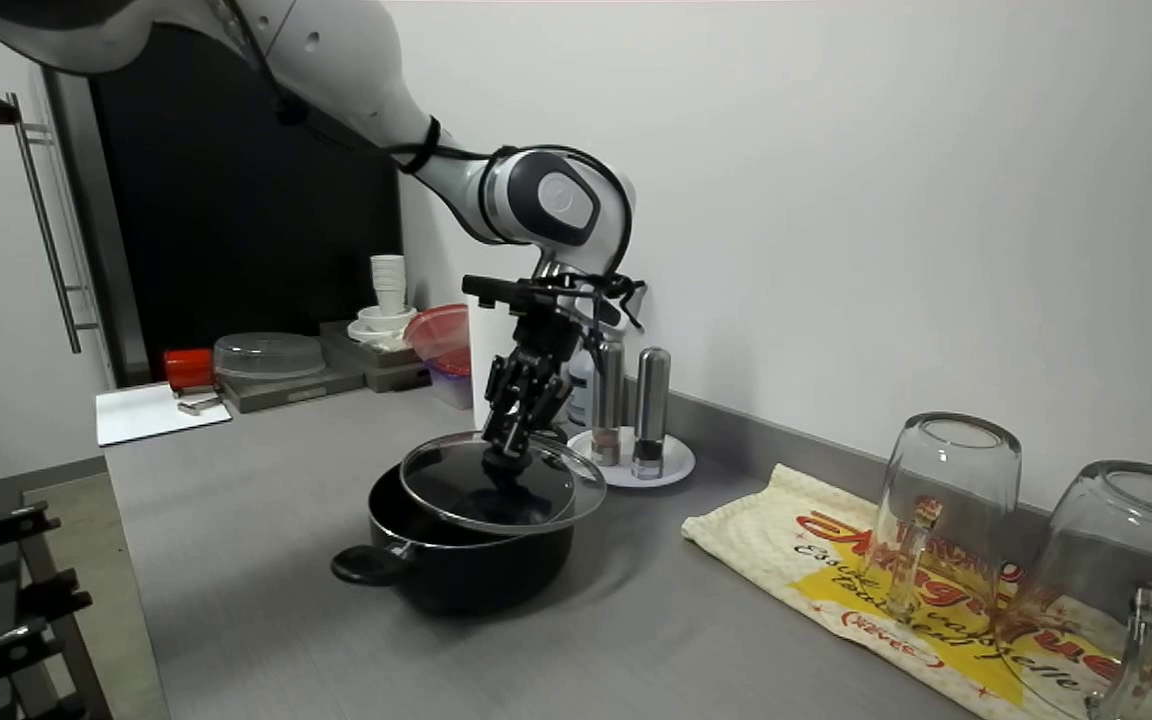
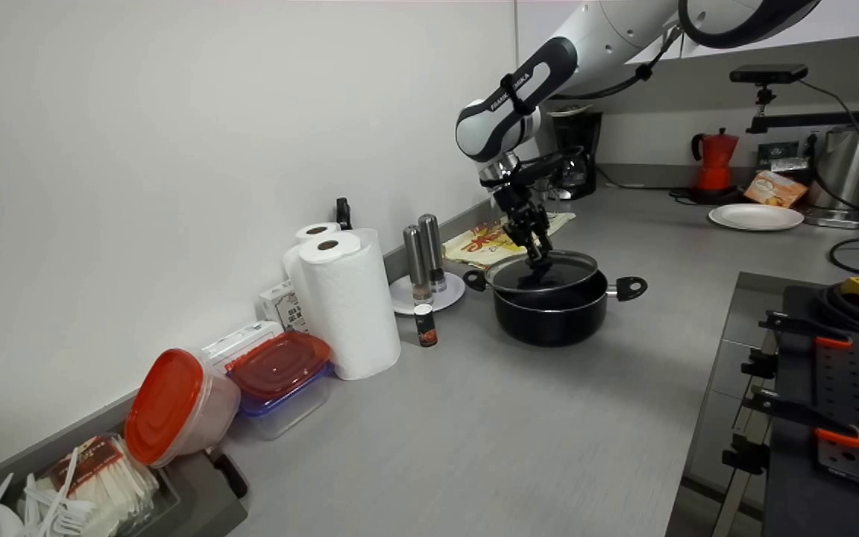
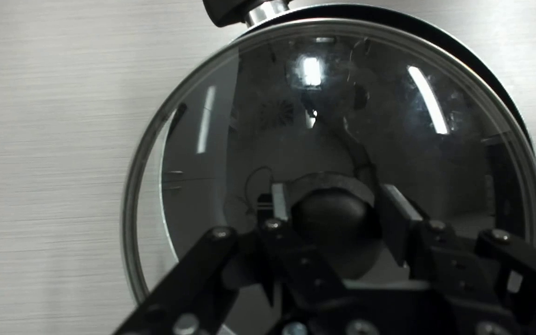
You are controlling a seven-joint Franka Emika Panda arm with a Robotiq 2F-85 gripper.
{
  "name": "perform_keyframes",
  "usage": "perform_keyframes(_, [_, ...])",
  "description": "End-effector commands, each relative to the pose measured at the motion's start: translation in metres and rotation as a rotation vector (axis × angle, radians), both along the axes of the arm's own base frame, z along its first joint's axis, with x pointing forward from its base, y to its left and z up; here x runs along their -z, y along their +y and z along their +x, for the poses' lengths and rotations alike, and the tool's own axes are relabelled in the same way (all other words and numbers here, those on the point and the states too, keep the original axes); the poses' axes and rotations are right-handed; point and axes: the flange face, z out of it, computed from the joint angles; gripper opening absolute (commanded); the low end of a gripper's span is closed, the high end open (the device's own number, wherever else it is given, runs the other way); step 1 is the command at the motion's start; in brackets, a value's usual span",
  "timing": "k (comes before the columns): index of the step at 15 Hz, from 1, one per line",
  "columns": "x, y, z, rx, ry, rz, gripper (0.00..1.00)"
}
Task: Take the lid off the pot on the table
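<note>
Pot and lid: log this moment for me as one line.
gripper: looks shut on knob | lid: off-centre over pot, contact unclear | pot: on table, partly uncovered | removal: not finished

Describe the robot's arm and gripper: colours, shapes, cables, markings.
The arm is white and rounded, with dark grey panels and a black cable strapped along it by black bands. Lettering reading "FRANK" and "MIKA" shows beside a band in an exterior view. The gripper is black, with hinged links, silvery screws and grey fingertip pads.

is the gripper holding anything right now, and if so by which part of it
The gripper holds the glass lid by its black centre knob, pinched from both sides.
</note>
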Motion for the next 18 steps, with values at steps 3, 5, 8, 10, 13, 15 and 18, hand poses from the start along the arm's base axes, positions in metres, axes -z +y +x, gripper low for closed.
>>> perform_keyframes(3, [-0.066,-0.002,0.010,-0.017,-0.061,-0.027,0.43])
perform_keyframes(5, [-0.092,0.001,0.012,-0.029,-0.094,-0.036,0.43])
perform_keyframes(8, [-0.133,0.012,0.014,-0.068,-0.143,-0.054,0.43])
perform_keyframes(10, [-0.164,0.030,0.015,-0.125,-0.178,-0.071,0.43])
perform_keyframes(13, [-0.208,0.078,0.016,-0.259,-0.227,-0.098,0.44])
perform_keyframes(15, [-0.230,0.116,0.016,-0.348,-0.253,-0.107,0.44])
perform_keyframes(18, [-0.245,0.171,0.011,-0.462,-0.268,-0.101,0.43])
